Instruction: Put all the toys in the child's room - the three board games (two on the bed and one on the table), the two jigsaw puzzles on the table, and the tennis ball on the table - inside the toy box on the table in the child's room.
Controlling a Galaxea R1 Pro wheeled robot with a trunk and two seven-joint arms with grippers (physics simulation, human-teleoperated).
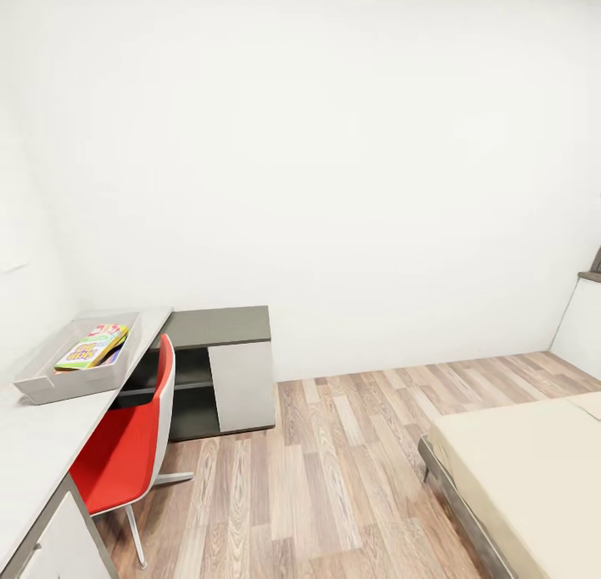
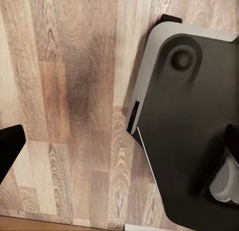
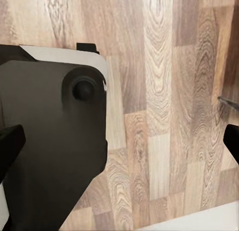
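Your left gripper (image 2: 119, 141) and right gripper (image 3: 119, 141) are both spread wide, empty, above the floor (image 1: 334, 462). Game boxes (image 1: 92, 347) lie in the toy box (image 1: 63, 383) on the table (image 1: 42, 445).

Pale grey table (image 1: 50, 445) along left wall carries light grey toy box (image 1: 50, 383); printed board games (image 1: 92, 348) inside it. Cream bed (image 1: 534, 470) at right, bare. Wood floor (image 1: 334, 479) holds red chair (image 1: 125, 445).

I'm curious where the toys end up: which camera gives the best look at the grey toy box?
The head view: the toy box sits on the table with colourful game boxes inside. Both wrist views look down at wooden floor and the robot's base instead.
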